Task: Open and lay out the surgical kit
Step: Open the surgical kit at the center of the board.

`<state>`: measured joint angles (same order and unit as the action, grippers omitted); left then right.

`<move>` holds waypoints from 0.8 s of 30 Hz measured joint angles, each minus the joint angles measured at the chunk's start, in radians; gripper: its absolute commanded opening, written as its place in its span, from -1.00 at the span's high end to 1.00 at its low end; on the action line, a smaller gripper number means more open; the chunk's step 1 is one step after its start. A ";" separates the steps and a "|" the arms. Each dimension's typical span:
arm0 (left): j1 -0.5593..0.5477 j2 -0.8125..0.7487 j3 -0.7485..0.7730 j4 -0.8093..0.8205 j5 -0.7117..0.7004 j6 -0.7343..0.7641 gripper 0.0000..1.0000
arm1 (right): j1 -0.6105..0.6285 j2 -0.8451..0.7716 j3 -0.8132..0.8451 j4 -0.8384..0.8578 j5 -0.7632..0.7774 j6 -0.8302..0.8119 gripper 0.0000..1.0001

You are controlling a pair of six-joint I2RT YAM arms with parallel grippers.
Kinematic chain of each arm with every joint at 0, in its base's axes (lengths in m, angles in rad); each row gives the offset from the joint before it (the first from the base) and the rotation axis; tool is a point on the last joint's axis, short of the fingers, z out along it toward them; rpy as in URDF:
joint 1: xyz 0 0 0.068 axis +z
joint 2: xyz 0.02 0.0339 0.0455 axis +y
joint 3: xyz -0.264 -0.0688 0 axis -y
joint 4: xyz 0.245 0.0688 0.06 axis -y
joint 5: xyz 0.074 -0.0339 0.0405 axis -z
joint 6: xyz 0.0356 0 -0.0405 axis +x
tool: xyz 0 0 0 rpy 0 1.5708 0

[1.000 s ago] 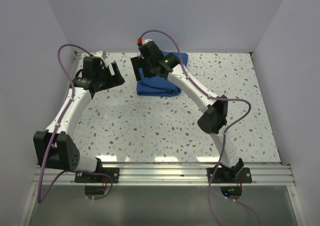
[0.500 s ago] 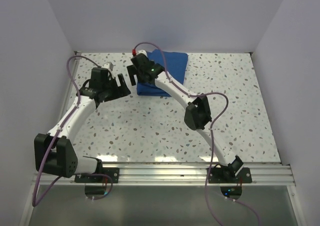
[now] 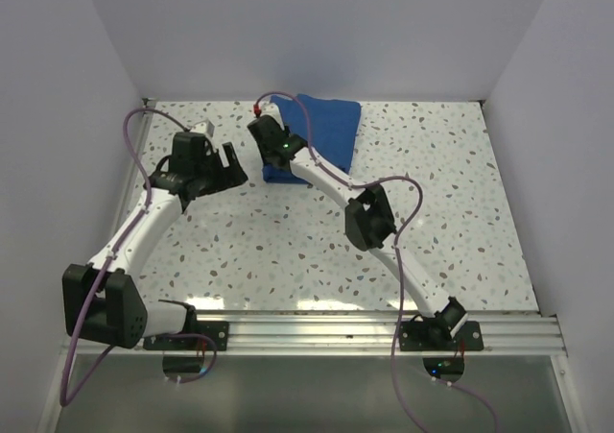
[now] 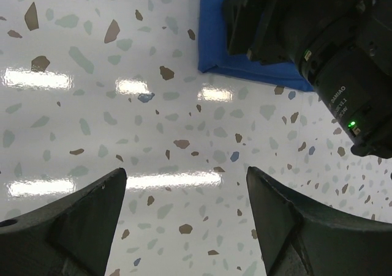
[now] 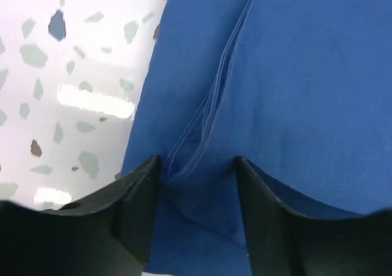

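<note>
The surgical kit shows only as a folded royal-blue cloth wrap (image 3: 331,126) at the table's back centre. Whatever is inside it is hidden. My right gripper (image 3: 268,167) is pressed down on the wrap's near-left corner. In the right wrist view its jaws (image 5: 197,166) have drawn in around a raised fold of the cloth (image 5: 294,74), which bunches between the two fingers. My left gripper (image 3: 233,156) hovers just left of the wrap. Its jaws (image 4: 187,184) stand wide open over bare table, with the cloth's corner (image 4: 214,49) ahead of them.
The speckled tabletop (image 3: 288,241) is walled on the left, back and right. The right arm's wrist (image 4: 334,74) sits close in front of my left gripper. A metal rail (image 3: 317,329) carrying both arm bases runs along the near edge.
My right gripper slid left and down onto the wrap's near-left corner, and its jaws narrowed from wide open onto a fold. The left arm crept slightly right.
</note>
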<state>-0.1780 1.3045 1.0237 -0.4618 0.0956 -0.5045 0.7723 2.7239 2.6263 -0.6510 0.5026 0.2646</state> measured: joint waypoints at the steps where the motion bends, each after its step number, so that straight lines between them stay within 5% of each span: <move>1: 0.000 0.003 0.000 -0.003 -0.002 0.000 -0.65 | -0.002 0.000 0.003 0.007 0.009 0.002 0.45; 10: 0.001 0.080 0.014 -0.004 -0.015 0.018 -0.65 | -0.054 -0.010 0.018 0.002 0.025 0.011 1.00; 17: 0.001 0.174 0.128 0.001 -0.024 0.044 -0.65 | -0.127 -0.124 -0.006 -0.068 0.031 0.050 1.00; 24: -0.004 0.312 0.328 0.050 -0.027 0.102 -0.66 | -0.321 -0.490 -0.262 -0.135 0.057 0.132 1.00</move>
<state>-0.1818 1.6161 1.3521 -0.4118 0.0681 -0.4023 0.4511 2.2341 2.3646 -0.7860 0.5594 0.3969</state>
